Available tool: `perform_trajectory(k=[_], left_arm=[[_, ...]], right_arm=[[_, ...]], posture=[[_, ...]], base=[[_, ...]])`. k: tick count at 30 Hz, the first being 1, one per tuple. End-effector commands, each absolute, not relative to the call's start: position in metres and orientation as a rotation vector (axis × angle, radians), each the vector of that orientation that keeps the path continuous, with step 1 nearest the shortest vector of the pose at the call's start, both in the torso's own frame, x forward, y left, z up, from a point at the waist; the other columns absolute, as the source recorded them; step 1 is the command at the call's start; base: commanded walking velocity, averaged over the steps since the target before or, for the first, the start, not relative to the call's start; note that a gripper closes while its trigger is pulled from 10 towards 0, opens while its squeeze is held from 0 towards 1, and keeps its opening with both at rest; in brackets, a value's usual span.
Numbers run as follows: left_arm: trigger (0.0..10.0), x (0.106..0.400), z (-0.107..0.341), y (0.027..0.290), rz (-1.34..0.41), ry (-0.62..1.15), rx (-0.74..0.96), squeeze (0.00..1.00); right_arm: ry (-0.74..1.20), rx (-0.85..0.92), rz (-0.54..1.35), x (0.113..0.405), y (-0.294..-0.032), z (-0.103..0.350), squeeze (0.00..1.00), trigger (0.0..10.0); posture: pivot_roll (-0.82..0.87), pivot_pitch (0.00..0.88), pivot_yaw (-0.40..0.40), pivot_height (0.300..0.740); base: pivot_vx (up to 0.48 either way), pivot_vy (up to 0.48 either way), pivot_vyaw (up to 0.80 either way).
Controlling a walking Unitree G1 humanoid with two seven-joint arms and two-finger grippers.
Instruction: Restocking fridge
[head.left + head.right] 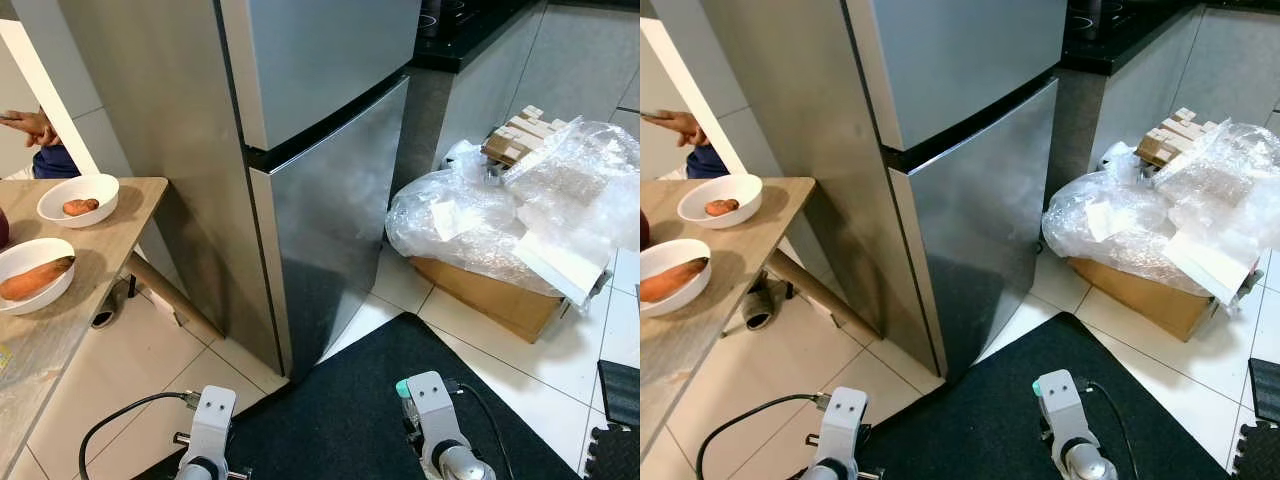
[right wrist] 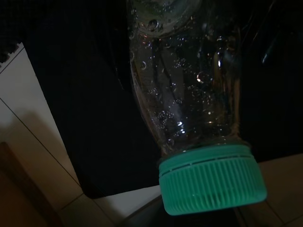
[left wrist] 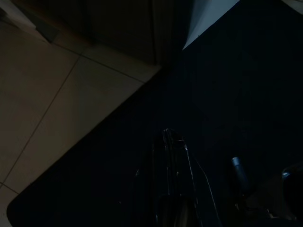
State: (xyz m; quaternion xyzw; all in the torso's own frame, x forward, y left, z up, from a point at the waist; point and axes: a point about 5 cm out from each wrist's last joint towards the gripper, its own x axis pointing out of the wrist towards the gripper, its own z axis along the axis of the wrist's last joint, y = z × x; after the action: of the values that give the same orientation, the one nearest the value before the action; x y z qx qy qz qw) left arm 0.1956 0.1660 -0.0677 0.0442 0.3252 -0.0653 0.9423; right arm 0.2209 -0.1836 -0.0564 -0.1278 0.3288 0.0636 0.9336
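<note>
- I stand before the fridge [image 1: 300,120] with both its doors closed, the upper one above the lower one [image 1: 330,210], so the step in hand is the approach: I have something to stock and nothing is open yet.
- My right gripper [image 2: 189,61] hangs low over the dark mat [image 1: 360,400] and, as far as the dark wrist view lets me judge, pinches a clear bottle [image 2: 189,85] with a green cap [image 2: 210,179]; a bit of that green also peeks beside my right wrist in the head view.
- My left gripper [image 3: 173,156] hangs idle over the same mat near the tiled floor [image 3: 57,94]; its black fingers look pressed together with nothing between them, though the picture is dim.
- To my left, a wooden table [image 1: 120,250] carries two white bowls, the near bowl [image 1: 35,275] with a long orange vegetable and the far bowl [image 1: 78,198] with a smaller one; a person's hand [image 1: 30,125] shows beyond it.
- To my right, a cardboard box [image 1: 490,290] piled with plastic wrap sits on the floor close to the fridge.
- Next, I judge, my free left gripper must reach a door edge and pull it open, then the bottle can go onto a shelf; I would need to step closer first.
</note>
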Motion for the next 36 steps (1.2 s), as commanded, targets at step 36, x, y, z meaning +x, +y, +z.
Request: perform_trajectory(k=[36], left_arm=[[10.0,0.199,-0.063,0.183,-0.038,0.617,0.055,0.00]], right_arm=[[0.649,-0.297,0.197,0.226,-0.172,-0.054,0.00,10.0]], posture=[[-0.09,0.063,0.053,0.740]], base=[[0.115,-0.040,0.00]])
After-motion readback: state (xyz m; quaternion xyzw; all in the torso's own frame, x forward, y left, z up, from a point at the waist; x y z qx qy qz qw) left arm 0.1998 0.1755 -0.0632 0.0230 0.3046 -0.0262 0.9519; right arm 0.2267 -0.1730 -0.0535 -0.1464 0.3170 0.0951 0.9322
